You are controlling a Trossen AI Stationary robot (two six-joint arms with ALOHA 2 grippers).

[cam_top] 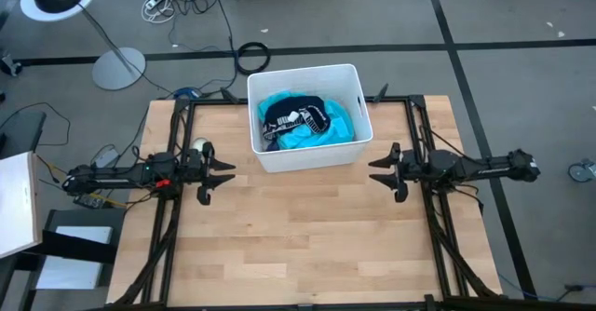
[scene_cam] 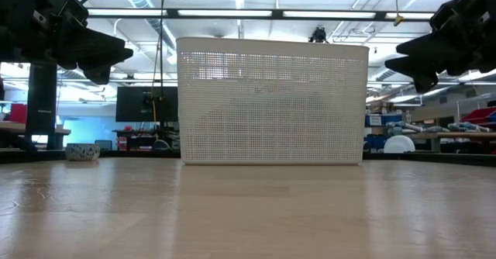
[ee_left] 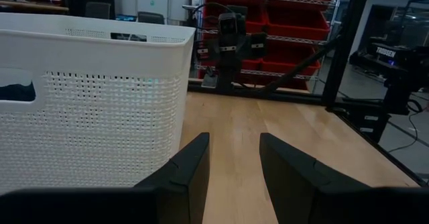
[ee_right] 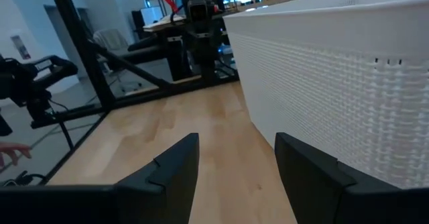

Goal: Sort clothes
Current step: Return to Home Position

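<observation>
Either side of the white bin [cam_top: 312, 157], my left end effector [cam_top: 226, 179] and right end effector [cam_top: 376, 174] hover above the worktop [cam_top: 307, 246], both partly open and empty. My worry is small: a careless swing inward could clip the bin's wall and shove it. All the clothes [cam_top: 303, 125] I can see lie inside it, a crumpled turquoise piece [cam_top: 321, 136] under dark fabric [cam_top: 289, 111] with white lettering, heaped below the rim.
</observation>
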